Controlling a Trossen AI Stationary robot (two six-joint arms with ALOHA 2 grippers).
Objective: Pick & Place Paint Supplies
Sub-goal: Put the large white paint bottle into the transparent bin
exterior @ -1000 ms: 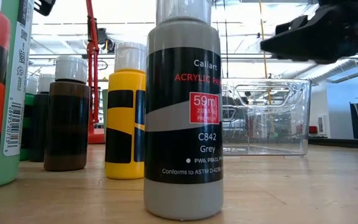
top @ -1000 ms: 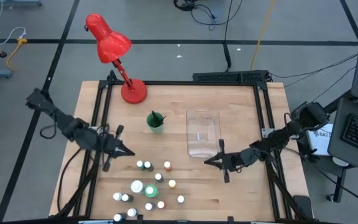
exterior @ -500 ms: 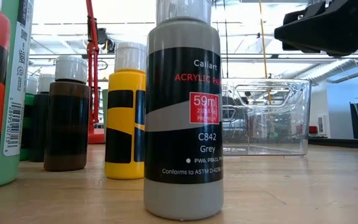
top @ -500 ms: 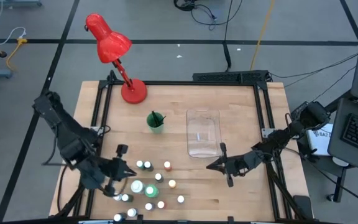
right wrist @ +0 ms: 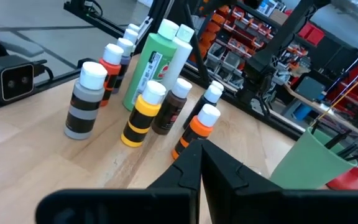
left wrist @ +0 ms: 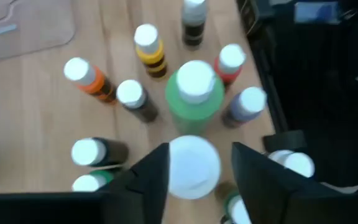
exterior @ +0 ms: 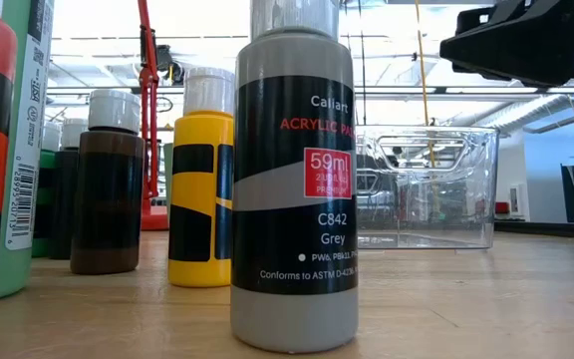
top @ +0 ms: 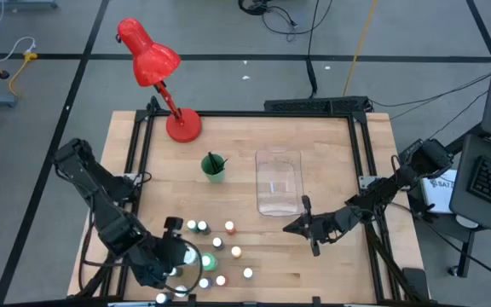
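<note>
Directly below the left claw (left wrist: 194, 163) stands a white-capped bottle (left wrist: 193, 168).

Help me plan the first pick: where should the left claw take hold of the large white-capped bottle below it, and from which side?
Probably by the round white cap of the large white-capped bottle, coming straight down from above. The bottle stands upright, neighbours such as the tall green bottle crowd its sides, and the left claw already hangs open over it, one finger on each side of the cap.

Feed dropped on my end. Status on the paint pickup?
Left gripper open above a big white cap in the bottle cluster. Right gripper shut, empty, beside the clear bin. Neighbouring bottles crowd the pick.
</note>
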